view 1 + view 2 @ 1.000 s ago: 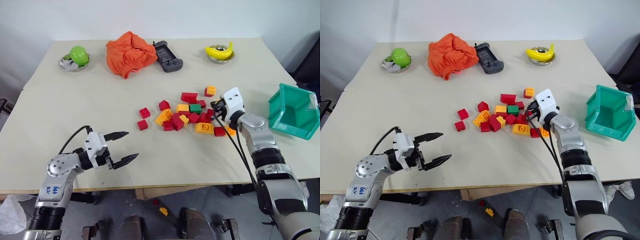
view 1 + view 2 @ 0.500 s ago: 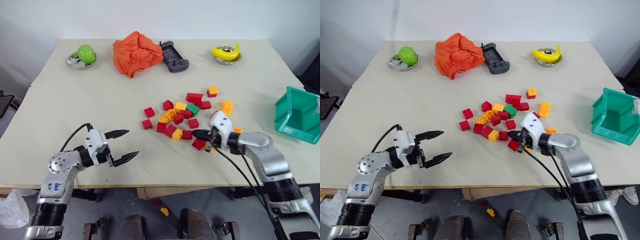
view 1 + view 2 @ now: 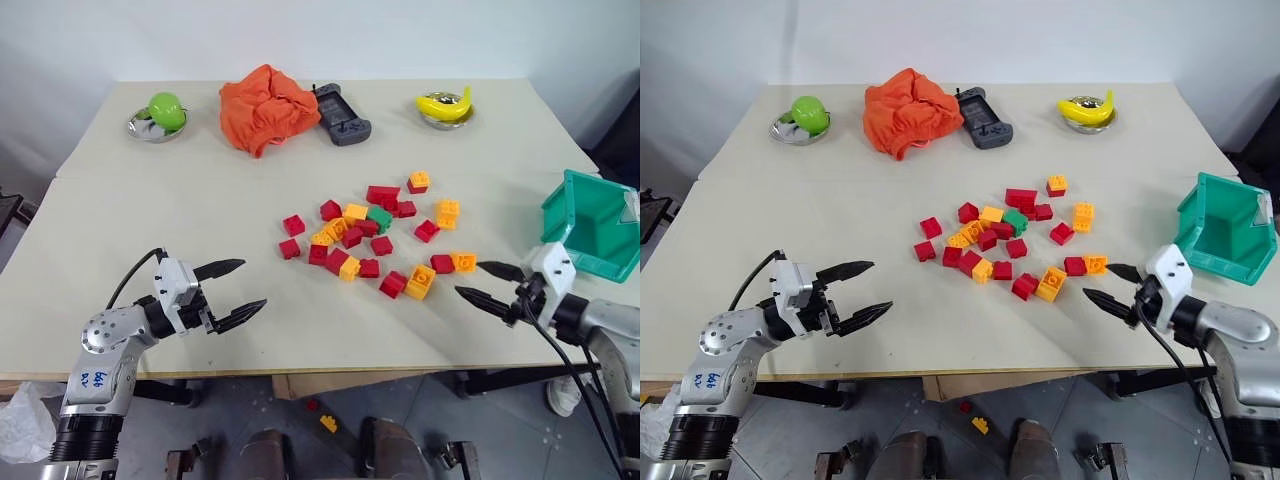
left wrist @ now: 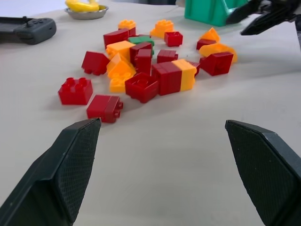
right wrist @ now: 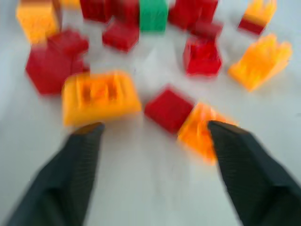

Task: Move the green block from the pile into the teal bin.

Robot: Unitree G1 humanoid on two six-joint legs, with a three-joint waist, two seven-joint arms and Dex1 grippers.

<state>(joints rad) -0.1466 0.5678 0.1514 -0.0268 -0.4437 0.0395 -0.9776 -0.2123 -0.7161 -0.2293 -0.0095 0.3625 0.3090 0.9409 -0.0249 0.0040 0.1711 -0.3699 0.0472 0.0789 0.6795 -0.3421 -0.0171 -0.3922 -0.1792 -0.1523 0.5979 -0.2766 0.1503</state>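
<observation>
Your green block (image 3: 379, 216) sits at the pile's (image 3: 375, 245) far edge, red bricks touching it. The teal bin (image 3: 590, 222) stands at the desk's (image 3: 150, 230) right edge. Behind lie an orange cloth (image 3: 265, 107), game controller (image 3: 340, 113) and banana dish (image 3: 443, 105). Left hand (image 3: 232, 292) and right hand (image 3: 484, 283) are both wide, empty.

Handwritten blue label on the left arm.

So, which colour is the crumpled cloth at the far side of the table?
Orange; the cloth shows best in the left eye view.
</observation>
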